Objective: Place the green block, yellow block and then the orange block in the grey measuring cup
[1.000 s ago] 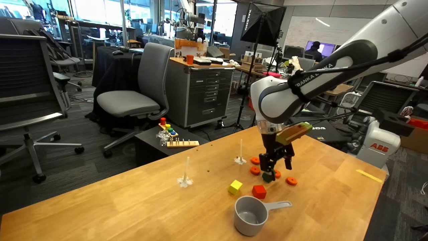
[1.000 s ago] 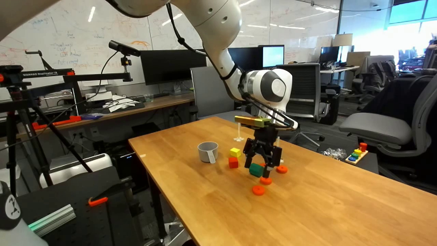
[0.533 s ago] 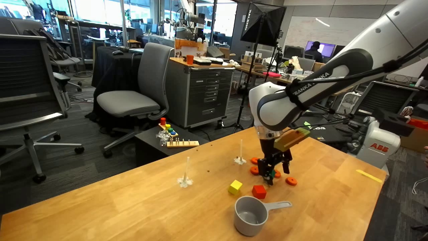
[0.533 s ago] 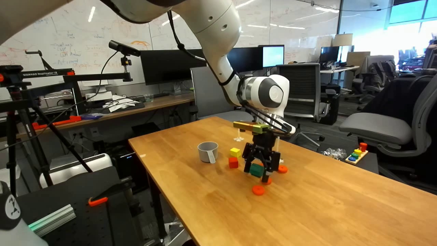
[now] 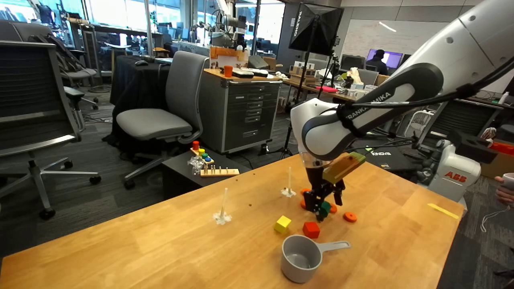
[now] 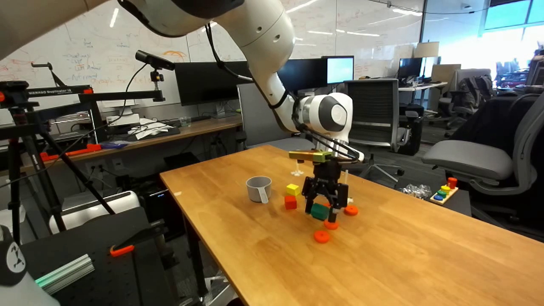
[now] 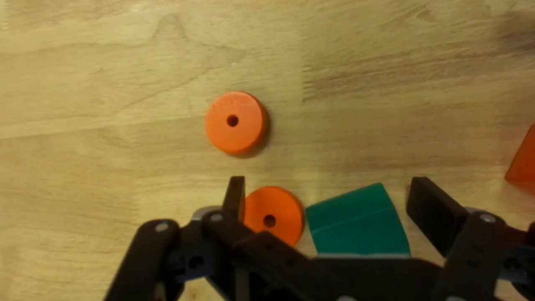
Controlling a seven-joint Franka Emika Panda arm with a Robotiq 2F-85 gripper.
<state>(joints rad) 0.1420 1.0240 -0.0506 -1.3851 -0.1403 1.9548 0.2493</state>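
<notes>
The green block [image 7: 359, 225] lies on the table between the two open fingers of my gripper [image 7: 328, 182]. It touches neither finger visibly. The green block shows in both exterior views [image 5: 324, 209] [image 6: 319, 211], with my gripper [image 5: 329, 210] low around it. The yellow block [image 5: 282, 224] and an orange-red cube block [image 5: 311, 230] stand close together between my gripper and the cup. The cube's edge shows at the wrist view's right [image 7: 524, 163]. The grey measuring cup [image 5: 301, 261] stands upright beyond them, its visible inside bare. The cup also shows in an exterior view [image 6: 259, 189].
Several flat orange discs with holes lie around the green block. One orange disc [image 7: 271, 211] is between the fingers, beside the left one; another [image 7: 235, 122] lies farther off. Two thin upright pegs [image 5: 290, 180] [image 5: 225, 202] stand on the table. A hand [image 5: 504, 196] shows at the edge.
My gripper has come down a little over the green block and shifted slightly left in an exterior view, fingers still open. The blocks and cup have not moved. A hand has entered at the right edge.
</notes>
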